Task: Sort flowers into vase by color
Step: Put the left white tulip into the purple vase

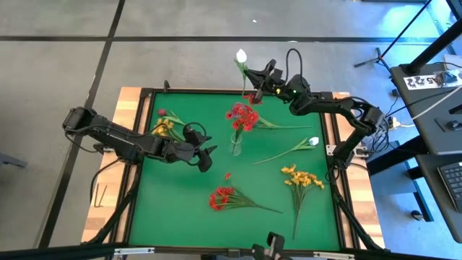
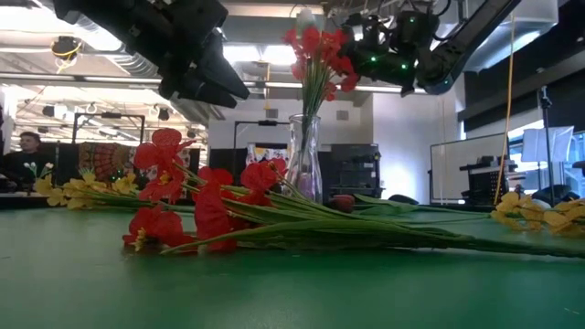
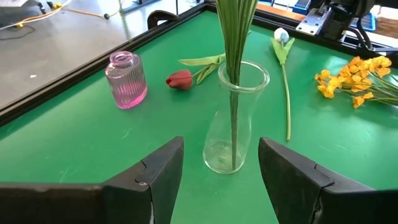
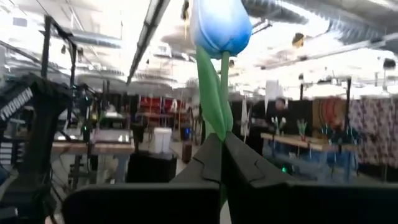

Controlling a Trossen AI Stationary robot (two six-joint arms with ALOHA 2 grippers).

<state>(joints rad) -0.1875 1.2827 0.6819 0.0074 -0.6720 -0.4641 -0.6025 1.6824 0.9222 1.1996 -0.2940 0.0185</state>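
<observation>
My right pincer (image 1: 253, 81) pinches a white tulip bud (image 1: 241, 55) upright at twelve o'clock. Red cluster flowers (image 1: 242, 115) stand in the clear glass vase (image 1: 236, 146); red (image 1: 221, 197) and yellow-orange (image 1: 302, 178) bunches lie at six and four.

My right gripper (image 1: 261, 78) is raised above the table's far edge, its arm bent back at the elbow toward the right side. My two fingers (image 4: 205, 165) are pressed tight together, pinching what I hold between them. My left gripper (image 1: 207, 156) hangs low over the table's left half, arm stretched in from the left edge. Its fingers (image 3: 161, 171) stand half open, touching nothing.
</observation>
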